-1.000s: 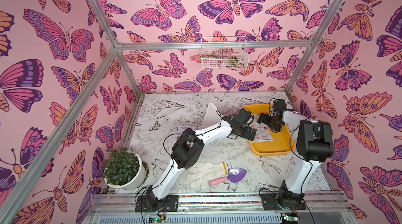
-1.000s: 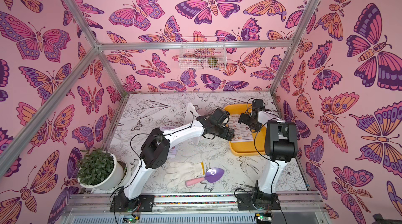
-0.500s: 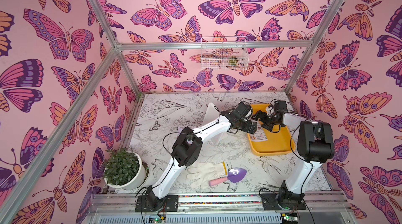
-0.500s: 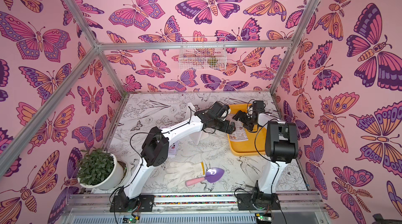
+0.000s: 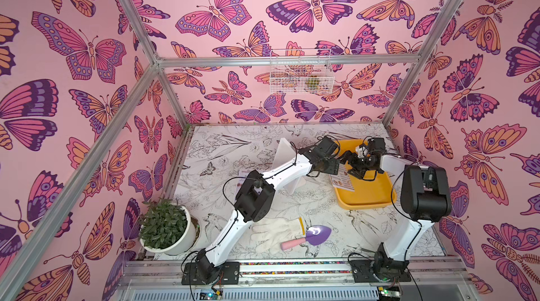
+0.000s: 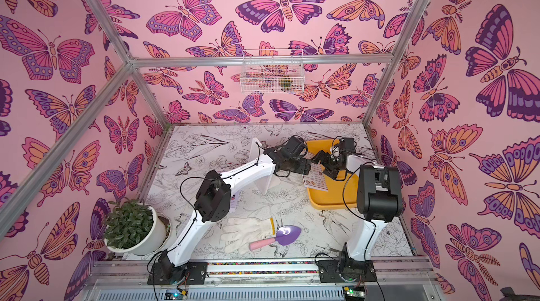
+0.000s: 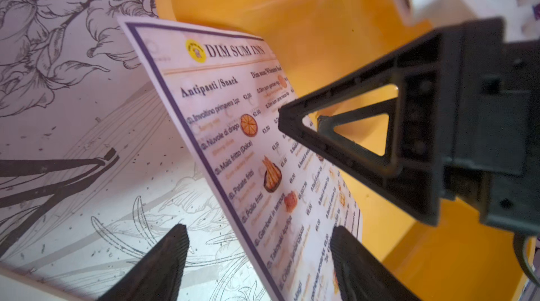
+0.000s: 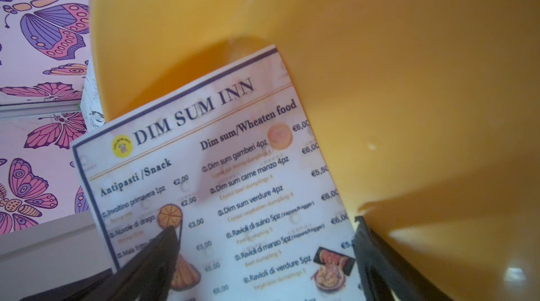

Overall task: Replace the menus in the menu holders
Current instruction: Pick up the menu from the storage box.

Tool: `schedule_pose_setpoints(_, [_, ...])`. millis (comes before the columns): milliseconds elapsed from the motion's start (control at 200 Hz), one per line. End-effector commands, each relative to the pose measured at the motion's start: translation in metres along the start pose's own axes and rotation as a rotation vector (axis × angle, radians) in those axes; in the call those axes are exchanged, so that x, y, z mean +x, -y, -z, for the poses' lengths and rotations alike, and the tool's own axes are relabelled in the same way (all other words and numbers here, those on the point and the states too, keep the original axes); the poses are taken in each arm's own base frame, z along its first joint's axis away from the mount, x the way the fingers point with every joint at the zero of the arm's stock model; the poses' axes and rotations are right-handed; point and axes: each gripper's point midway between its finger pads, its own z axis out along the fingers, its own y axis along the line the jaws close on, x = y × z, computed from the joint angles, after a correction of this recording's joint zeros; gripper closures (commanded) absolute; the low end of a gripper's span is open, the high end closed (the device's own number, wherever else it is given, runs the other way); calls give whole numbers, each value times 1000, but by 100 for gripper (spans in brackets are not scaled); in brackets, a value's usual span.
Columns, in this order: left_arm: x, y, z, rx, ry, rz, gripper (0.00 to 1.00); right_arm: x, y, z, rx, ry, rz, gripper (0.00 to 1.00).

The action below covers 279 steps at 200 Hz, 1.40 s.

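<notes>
The Dim Sum Inn menu (image 7: 233, 127) is leaning tilted over the left rim of the yellow tray (image 5: 368, 197), at the far right of the counter (image 5: 233, 150). The left claw (image 7: 258, 228) is straddling one edge of the sheet, jaws standing apart and not yet pinching. The right claw (image 8: 266, 223) is hovering wide open over the menu from the tray side, apparently touching its printed face. The step in hand looks like picking up the new menu. Next, the left claw is needing a firm pinch, then a carry leftward to the white menu holder (image 5: 284, 150), which is standing behind the left arm (image 5: 280, 171). The Special Menu sheet (image 5: 245, 172) is lying flat under that arm.
</notes>
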Motion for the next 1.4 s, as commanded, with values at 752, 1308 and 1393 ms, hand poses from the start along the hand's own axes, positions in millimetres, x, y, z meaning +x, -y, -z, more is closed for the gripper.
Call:
schedule_pose_setpoints(752, [-7, -11, -13, -49, 19, 72, 90, 17, 1, 6, 11, -41, -12, 10])
schedule_pose_setpoints(1308, [-53, 49, 66, 121, 128, -93, 95, 1, -43, 103, -188, 174, 69, 3])
schedule_pose_setpoints(1393, [-62, 54, 89, 124, 153, -144, 95, 4, -54, 118, -273, 215, 111, 3])
